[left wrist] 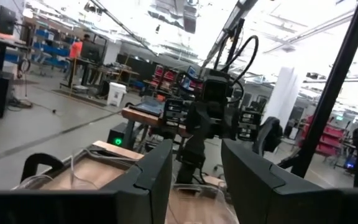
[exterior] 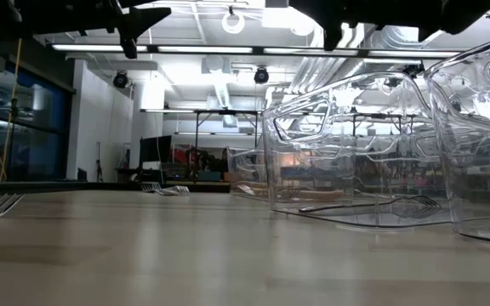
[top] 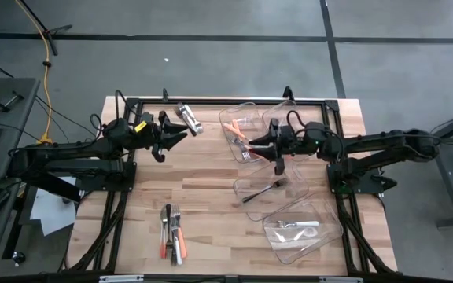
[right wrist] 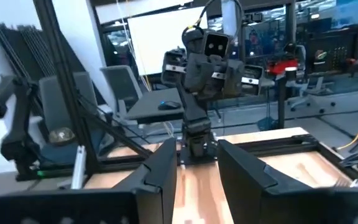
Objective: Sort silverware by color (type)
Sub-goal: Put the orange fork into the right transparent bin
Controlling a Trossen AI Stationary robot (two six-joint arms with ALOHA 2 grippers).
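On the pale wooden worktop (top: pixel 211 196), orange-, white- and metal-handled silverware lies in a loose pile (top: pixel 171 234) at the near edge, well apart from both claws. The left claw (top: pixel 181 134) hovers raised near the far edge, fingers (left wrist: pixel 148 180) parted, holding nothing. The right claw (top: pixel 252 142) hangs over a clear plastic bin (top: pixel 238 114) holding orange-handled pieces (top: pixel 237 134), narrowly parted and empty.

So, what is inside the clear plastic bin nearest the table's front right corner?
The clear plastic bin holds white-handled silverware; the exact count is unclear from above.
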